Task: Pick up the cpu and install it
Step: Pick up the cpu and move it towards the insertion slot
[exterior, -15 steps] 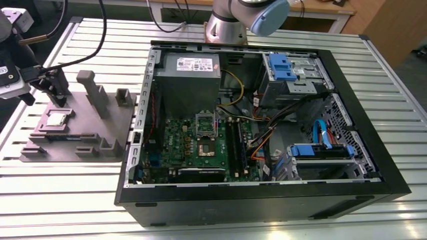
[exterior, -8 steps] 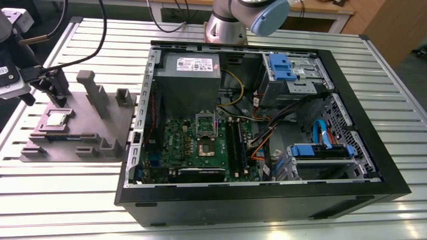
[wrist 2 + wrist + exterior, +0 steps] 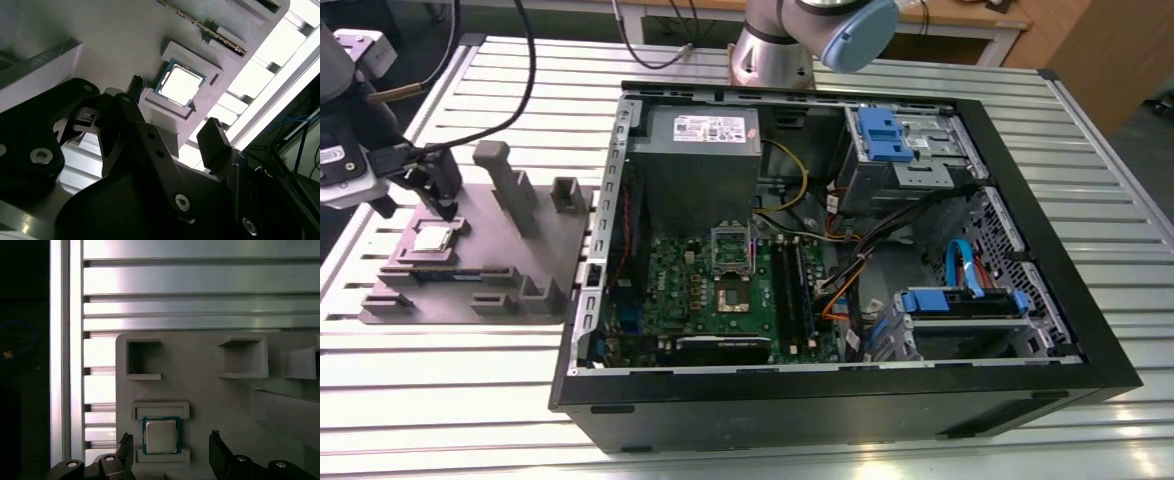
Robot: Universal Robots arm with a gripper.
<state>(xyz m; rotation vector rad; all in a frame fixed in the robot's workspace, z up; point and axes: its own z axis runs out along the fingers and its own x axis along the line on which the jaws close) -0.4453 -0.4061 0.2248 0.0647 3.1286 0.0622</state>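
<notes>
The cpu (image 3: 161,435) lies flat, silver top up, in a shallow seat (image 3: 160,410) on the grey fixture plate (image 3: 200,385). The plate rests on the slatted alu table (image 3: 761,420), toward the exterior view's left of the open PC case (image 3: 854,400). The chip is well apart from the motherboard (image 3: 720,300) & its socket (image 3: 734,292). The gripper (image 3: 170,437) hangs right over the chip w/ jaws spread wide, one of its fingers (image 3: 126,447) either side of the seat. It holds nothing, and no contact w/ the chip can be seen.

Risks, as judged: in the first wrist view the chip sits nearer one finger than the other. A close from here would prob. bring that finger in first & shove or tip the chip against the seat's lip. The chip is thin w/ little edge to grab, so it may slip or cock in the pads. Fingertips could also land on the seat's raised lips, not the chip's sides, if alignment is off.

Count: 1 cpu, 1 gripper w/ 2 fingers, 1 fixture plate, 1 PC case, 1 motherboard, 1 socket, 2 blue drive carriers (image 3: 887,135).
</notes>
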